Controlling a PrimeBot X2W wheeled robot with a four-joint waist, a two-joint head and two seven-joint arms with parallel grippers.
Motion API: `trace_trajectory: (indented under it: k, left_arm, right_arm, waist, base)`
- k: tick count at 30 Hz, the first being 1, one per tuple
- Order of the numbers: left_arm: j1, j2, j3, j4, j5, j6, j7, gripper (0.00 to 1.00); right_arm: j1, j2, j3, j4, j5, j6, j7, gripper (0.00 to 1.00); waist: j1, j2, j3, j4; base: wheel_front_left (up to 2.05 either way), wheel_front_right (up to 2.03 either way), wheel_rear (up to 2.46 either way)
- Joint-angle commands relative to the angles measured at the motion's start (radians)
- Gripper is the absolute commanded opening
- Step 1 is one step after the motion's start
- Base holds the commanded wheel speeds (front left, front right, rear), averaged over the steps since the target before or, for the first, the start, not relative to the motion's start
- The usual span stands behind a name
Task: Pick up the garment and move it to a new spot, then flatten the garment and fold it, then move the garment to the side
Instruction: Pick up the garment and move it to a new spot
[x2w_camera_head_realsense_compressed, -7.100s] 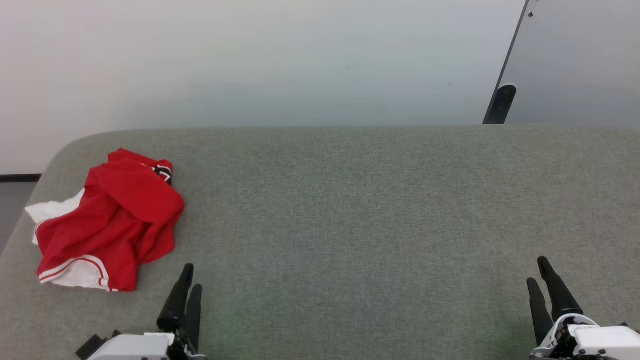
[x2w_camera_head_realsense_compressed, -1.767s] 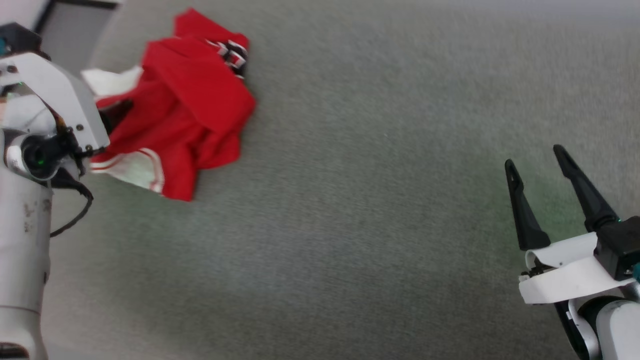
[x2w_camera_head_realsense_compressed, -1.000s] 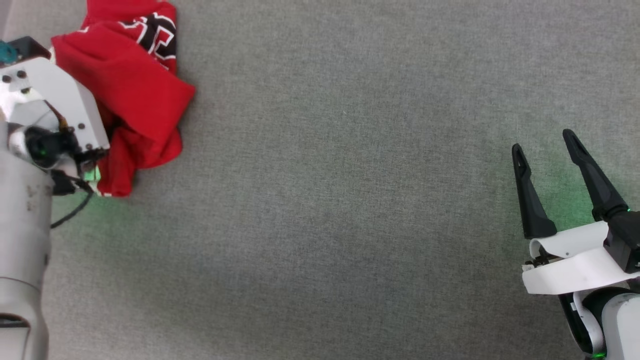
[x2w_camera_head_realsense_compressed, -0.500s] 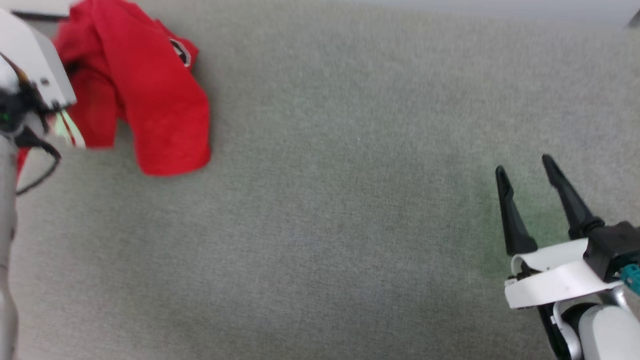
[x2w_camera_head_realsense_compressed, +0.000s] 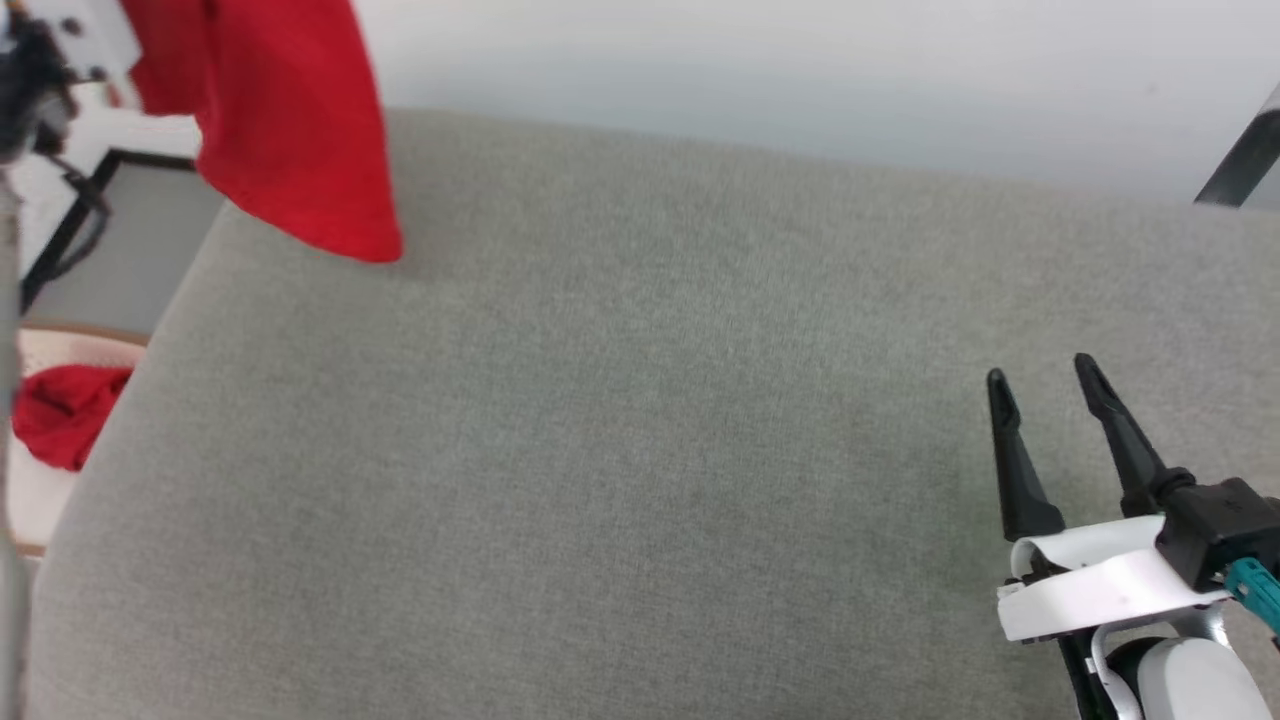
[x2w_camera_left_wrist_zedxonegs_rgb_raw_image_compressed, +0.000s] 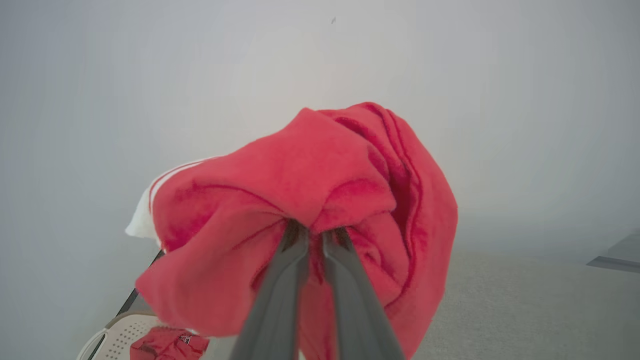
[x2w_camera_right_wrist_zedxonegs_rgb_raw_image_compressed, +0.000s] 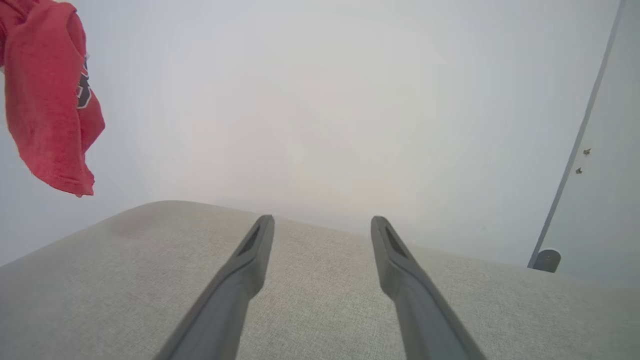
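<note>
The garment (x2w_camera_head_realsense_compressed: 290, 130) is held in the pinched left gripper (x2w_camera_left_wrist_zedxonegs_rgb_raw_image_compressed: 316, 231), clear above the desk (x2w_camera_head_realsense_compressed: 640, 400) at its far left corner, seemingly for carrying elsewhere, while the right gripper (x2w_camera_head_realsense_compressed: 1040, 372) is spread wide, empty

Grey fabric-topped table (x2w_camera_head_realsense_compressed: 640, 450) stands before a plain pale wall (x2w_camera_head_realsense_compressed: 800, 70)

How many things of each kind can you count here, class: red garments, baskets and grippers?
Red garments: 2 (the red jersey hanging from the left gripper, and a second red garment lying in the white basket)
Baskets: 1 (the white basket)
Grippers: 2 (left gripper with its fingers shut on the red jersey, right gripper open)
Total: 5
</note>
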Motion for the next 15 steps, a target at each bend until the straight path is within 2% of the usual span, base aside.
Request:
trace_trajectory:
  k: [1, 8, 15]
  left_arm:
    - [0.002, -0.015, -0.005, -0.023, -0.012, -0.004, 0.002, 0.00]
    - [0.053, -0.046, -0.036, -0.110, -0.033, -0.010, 0.035, 0.00]
    - [0.135, -0.094, -0.055, -0.259, -0.098, -0.007, 0.121, 0.00]
  right_arm:
    - [0.016, 0.006, -0.020, 0.004, -0.005, 0.004, -0.010, 1.00]
    - [0.028, 0.013, -0.083, 0.014, -0.020, 0.004, -0.019, 1.00]
    - [0.051, 0.018, -0.205, 0.020, -0.043, 0.004, -0.024, 1.00]
  waist:
    - [0.0000, 0.0000, -0.046, -0.009]
    - [0.0000, 0.0000, -0.072, -0.057]
    - [0.0000, 0.0000, -0.081, -0.141]
  base:
    - [0.00, 0.00, 0.00]
    - [0.00, 0.00, 0.00]
    - [0.00, 0.00, 0.00]
